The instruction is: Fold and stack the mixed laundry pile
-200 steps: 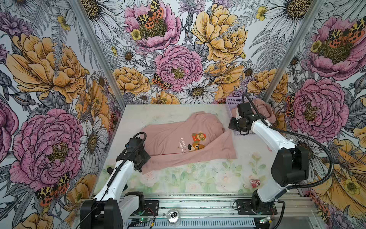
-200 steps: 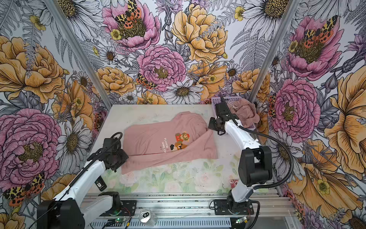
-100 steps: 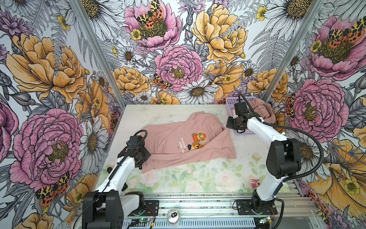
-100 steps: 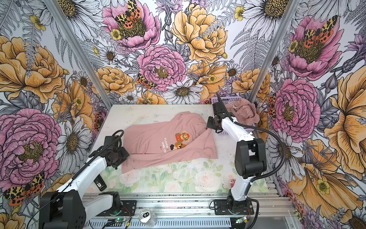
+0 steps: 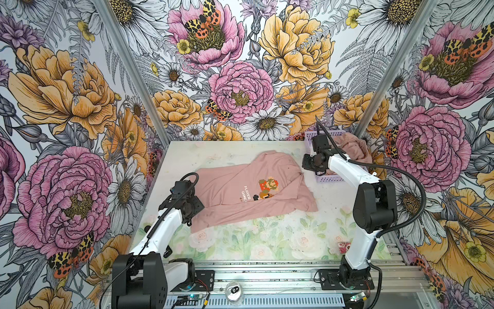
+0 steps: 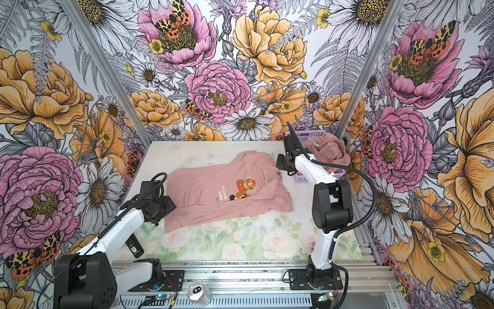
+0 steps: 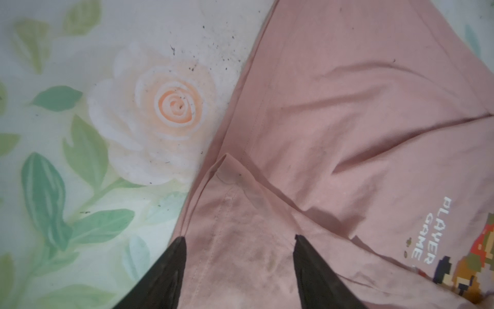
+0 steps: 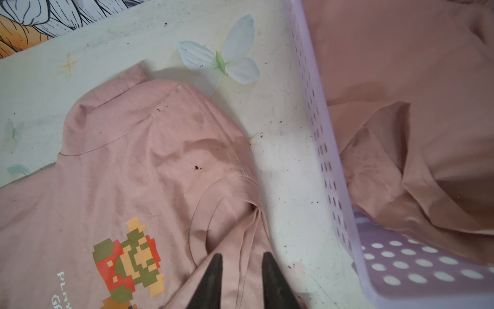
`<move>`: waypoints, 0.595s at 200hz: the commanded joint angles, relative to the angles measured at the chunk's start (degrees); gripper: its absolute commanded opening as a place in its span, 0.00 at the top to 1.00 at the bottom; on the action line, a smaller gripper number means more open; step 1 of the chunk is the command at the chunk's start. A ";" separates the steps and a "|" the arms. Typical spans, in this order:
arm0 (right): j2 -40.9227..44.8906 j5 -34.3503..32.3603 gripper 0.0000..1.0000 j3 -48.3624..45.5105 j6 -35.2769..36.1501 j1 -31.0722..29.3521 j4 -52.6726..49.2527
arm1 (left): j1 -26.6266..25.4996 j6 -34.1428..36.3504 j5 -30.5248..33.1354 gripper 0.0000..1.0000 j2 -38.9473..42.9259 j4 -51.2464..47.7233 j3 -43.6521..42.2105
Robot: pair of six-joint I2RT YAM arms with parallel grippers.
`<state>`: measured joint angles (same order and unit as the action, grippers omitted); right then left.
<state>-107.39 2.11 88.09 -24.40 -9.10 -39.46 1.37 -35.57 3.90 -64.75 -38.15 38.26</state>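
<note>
One wrist view shows right gripper [image 8: 242, 254] apparently straddling T-shirt [image 8: 133, 166].

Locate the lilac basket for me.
In both top views the lilac basket sits at the table's far right corner, just right of the pink T-shirt, with a pink garment heaped inside.

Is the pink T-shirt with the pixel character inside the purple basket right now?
No, the T-shirt lies spread on the table beside the basket, which holds another pink garment.
</note>
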 commanded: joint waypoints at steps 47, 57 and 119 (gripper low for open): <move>15.07 0.77 0.57 -10.53 -1.15 -0.38 -4.37 | -2.16 -10.38 2.60 0.28 10.13 -10.88 -3.77; 17.34 1.76 0.57 -14.63 -2.35 -0.39 -4.48 | -4.16 -12.86 2.94 0.29 10.60 -11.48 -5.48; 26.26 4.09 0.58 -31.81 -7.13 -0.08 -4.22 | -8.64 -20.27 5.90 0.42 12.00 -11.54 -10.40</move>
<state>-84.29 5.23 58.83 -29.10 -9.10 -43.33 -7.01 -52.31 6.90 -54.24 -49.47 28.49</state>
